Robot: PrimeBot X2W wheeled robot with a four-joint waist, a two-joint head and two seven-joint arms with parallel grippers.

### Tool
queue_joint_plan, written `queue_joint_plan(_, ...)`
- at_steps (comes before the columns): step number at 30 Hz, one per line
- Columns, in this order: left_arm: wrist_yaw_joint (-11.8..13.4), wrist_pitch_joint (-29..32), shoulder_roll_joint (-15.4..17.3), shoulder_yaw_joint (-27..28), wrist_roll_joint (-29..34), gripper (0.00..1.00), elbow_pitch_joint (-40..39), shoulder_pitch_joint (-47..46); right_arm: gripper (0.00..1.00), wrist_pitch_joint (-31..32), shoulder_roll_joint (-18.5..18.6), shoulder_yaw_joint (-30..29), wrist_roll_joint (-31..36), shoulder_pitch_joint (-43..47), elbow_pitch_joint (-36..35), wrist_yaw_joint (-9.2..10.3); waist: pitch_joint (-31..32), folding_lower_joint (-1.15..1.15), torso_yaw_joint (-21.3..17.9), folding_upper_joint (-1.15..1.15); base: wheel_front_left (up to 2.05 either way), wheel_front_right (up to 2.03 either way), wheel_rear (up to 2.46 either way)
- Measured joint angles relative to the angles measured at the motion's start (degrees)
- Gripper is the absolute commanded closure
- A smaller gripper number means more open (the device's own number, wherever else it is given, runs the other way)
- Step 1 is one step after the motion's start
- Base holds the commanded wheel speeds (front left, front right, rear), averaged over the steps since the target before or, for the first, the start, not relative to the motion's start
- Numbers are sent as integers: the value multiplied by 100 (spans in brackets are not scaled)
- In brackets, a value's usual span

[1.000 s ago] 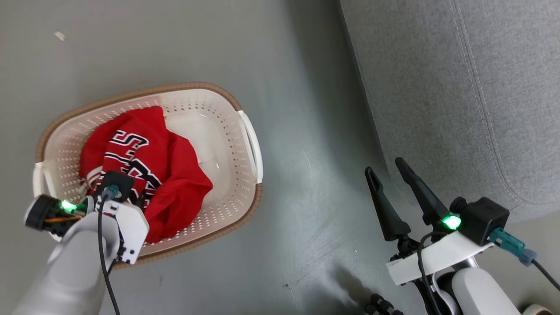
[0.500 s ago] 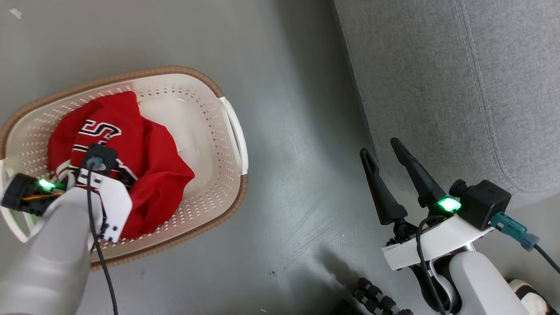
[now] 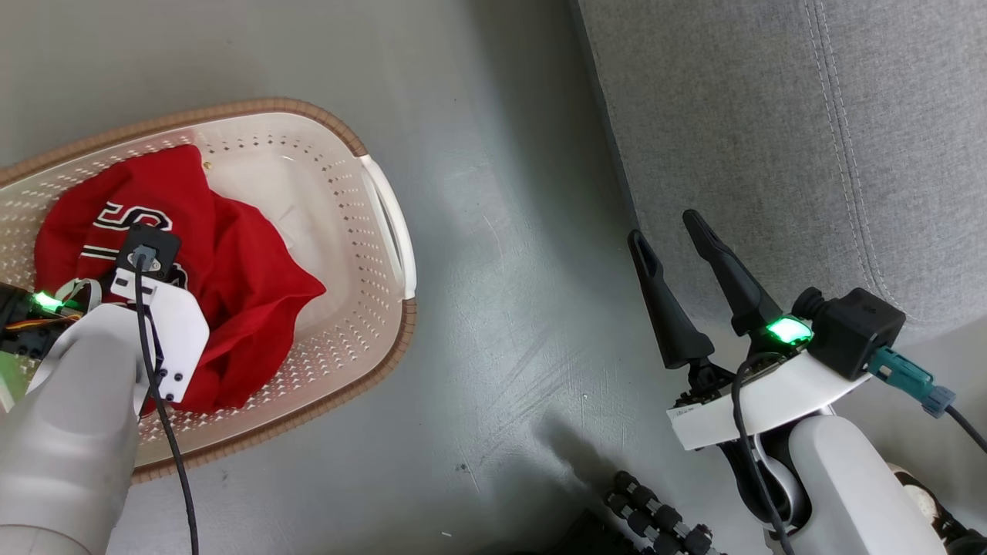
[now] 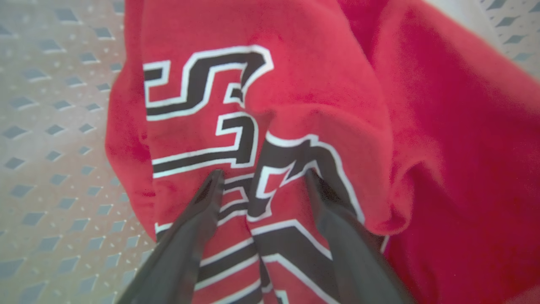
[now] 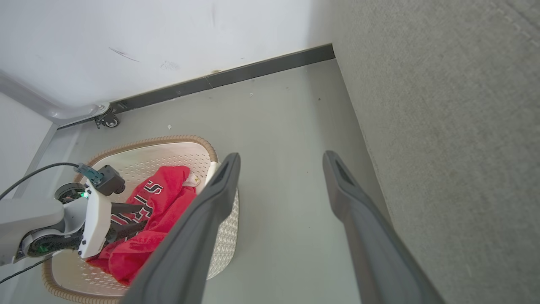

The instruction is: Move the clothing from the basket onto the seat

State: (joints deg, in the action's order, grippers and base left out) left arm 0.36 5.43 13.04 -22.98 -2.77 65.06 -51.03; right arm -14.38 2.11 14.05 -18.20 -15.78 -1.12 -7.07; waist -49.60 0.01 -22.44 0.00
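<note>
The left tool (image 4: 265,177) has its fingers apart, tips pressed into the red clothing (image 4: 329,76), which lies crumpled in the basket (image 3: 389,231) on the floor (image 3: 501,324). The right tool (image 3: 663,226) hangs wide open and empty, just beside the grey seat (image 3: 771,116).

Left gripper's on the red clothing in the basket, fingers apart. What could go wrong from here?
1. The left gripper straddles only a small fold of the clothing; closing may pinch a thin layer that slips on lifting.
2. The clothing is bunched, so a trailing part could catch the basket rim and drag it.
3. The right gripper hangs open near the seat, possibly in the carry path.
</note>
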Motion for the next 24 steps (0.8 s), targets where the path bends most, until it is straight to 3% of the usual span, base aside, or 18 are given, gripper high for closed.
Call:
queue_joint_plan(9,-63,191,-11,-59,35,0,201,-179,0,0,-1,16,-1,-115,-18,0,-125,0,-80,0,0,0,0)
queue_joint_plan(10,-111,238,-23,-68,35,75,242,-193,0,0,-1,15,-1,-115,-18,0,-146,0,-88,0,0,0,0)
queue_joint_plan(11,-111,238,-23,-68,35,75,242,-193,0,0,-1,15,-1,-115,-18,0,-146,0,-88,0,0,0,0)
queue_joint_plan(12,-113,258,-35,-68,34,100,250,-208,0,0,-1,14,-1,-116,-18,0,-155,0,-90,0,0,0,0)
queue_joint_plan(24,-209,229,-62,-35,-23,100,397,-257,0,0,0,-54,-15,-354,-5,0,-94,0,-57,0,0,0,0)
